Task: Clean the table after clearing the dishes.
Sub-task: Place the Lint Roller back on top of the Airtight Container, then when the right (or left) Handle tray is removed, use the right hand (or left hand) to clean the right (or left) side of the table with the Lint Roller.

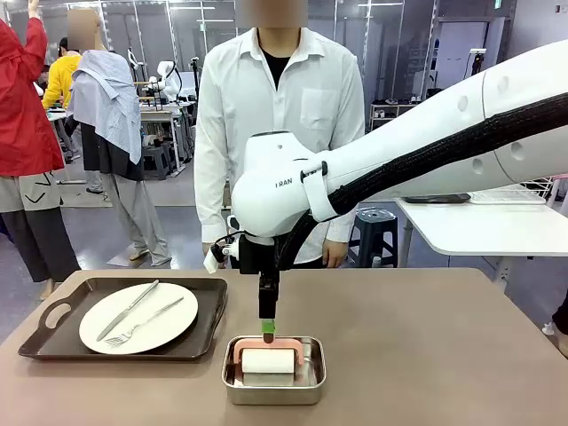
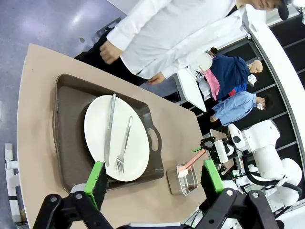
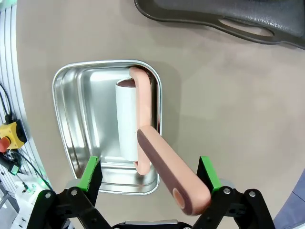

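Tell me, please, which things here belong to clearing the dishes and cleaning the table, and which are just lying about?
For the job: the table; the tray with its plate, knife and fork; the pink-handled roller in the steel pan, under the open right gripper.
Just about: the white side table; the blue stool beside it.

Tray (image 3: 181,12) cut off by top edge in right wrist view. Front view: roller (image 1: 266,361) handle mostly hidden behind right gripper (image 1: 268,337), fingers edge-on so gap can't be read. Left wrist view: pan (image 2: 172,181) contents too small to ID.
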`<move>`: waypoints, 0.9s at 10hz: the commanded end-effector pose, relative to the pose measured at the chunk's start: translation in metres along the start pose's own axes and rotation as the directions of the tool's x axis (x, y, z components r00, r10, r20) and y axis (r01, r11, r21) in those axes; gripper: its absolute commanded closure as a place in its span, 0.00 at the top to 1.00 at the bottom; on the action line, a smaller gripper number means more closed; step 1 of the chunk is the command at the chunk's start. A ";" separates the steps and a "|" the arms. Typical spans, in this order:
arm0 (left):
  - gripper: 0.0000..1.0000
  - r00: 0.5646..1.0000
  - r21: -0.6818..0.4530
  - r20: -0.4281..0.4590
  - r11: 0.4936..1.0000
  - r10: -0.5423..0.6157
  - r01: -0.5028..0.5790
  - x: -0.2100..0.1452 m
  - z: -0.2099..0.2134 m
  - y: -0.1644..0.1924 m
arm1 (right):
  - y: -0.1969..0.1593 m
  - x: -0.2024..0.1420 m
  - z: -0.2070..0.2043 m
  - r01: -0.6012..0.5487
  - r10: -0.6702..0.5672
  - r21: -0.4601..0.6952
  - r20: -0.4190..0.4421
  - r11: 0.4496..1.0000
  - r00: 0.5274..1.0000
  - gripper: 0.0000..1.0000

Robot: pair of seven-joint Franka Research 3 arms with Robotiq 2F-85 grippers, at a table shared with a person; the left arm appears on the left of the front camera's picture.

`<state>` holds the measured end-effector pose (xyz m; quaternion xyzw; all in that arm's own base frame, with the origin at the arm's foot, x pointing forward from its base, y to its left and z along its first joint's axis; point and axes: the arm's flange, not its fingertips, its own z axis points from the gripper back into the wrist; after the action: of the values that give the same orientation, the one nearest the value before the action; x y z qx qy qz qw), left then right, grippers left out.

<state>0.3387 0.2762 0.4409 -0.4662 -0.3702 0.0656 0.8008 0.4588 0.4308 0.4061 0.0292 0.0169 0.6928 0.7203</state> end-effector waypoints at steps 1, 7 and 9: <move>1.00 1.000 -0.012 -0.001 1.000 -0.008 0.008 0.000 0.004 0.000 | 0.003 0.001 0.003 0.001 -0.001 0.000 0.006 1.000 1.000 1.00; 1.00 1.000 -0.012 -0.001 1.000 -0.008 0.008 0.000 0.004 0.000 | 0.003 0.001 0.003 0.001 -0.001 0.000 0.006 1.000 1.000 1.00; 1.00 1.000 -0.012 -0.001 1.000 -0.008 0.008 0.000 0.004 0.000 | 0.003 0.001 0.003 0.001 -0.001 0.000 0.006 1.000 1.000 1.00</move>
<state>0.3387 0.2761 0.4409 -0.4663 -0.3702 0.0656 0.8008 0.4608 0.4317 0.4080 0.0299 0.0142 0.6925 0.7207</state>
